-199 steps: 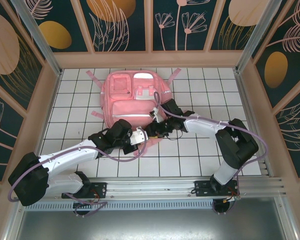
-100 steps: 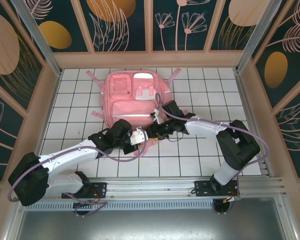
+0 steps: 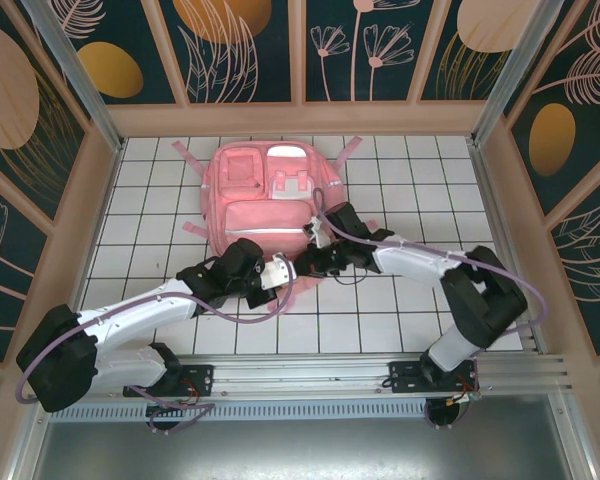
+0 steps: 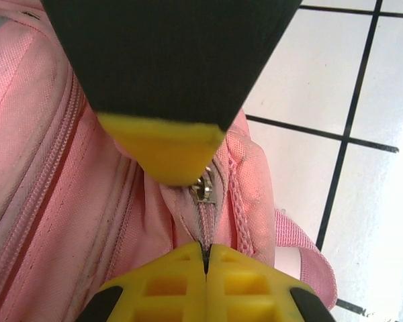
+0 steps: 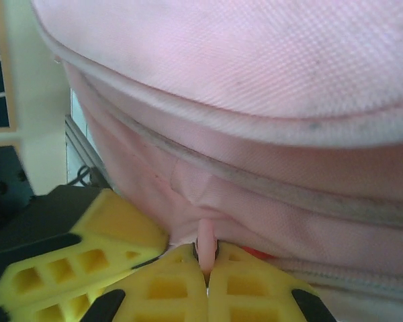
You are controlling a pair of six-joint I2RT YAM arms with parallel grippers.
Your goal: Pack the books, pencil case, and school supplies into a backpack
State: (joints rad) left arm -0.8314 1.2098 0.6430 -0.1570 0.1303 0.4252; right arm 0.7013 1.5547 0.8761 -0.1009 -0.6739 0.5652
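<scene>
The pink backpack (image 3: pixel 250 215) lies flat at the table's back centre. The books, the pencil case and the school supplies are out of view. At the backpack's near right corner my left gripper (image 3: pixel 290 270) is shut on the zipper seam fabric (image 4: pixel 205 235), just below the metal zipper slider (image 4: pixel 203 188). My right gripper (image 3: pixel 311 262) meets it from the right. In the right wrist view it (image 5: pixel 207 258) is shut on the pink zipper pull (image 5: pixel 205 240), under the bulging backpack (image 5: pixel 255 60). Its black finger with a yellow tip (image 4: pixel 168 151) rests over the slider.
The white tiled table (image 3: pixel 400 300) is ringed by wooden walls (image 3: pixel 95 215). An aluminium rail (image 3: pixel 310 375) runs along the near edge. Pink straps (image 3: pixel 352 148) stick out at the backpack's far corners. A pink strap loop (image 4: pixel 309 258) lies on the tiles beside the seam.
My right gripper has shifted slightly right along the backpack's edge and closed on the pink zipper pull. The left arm has stayed still, shut on the seam.
</scene>
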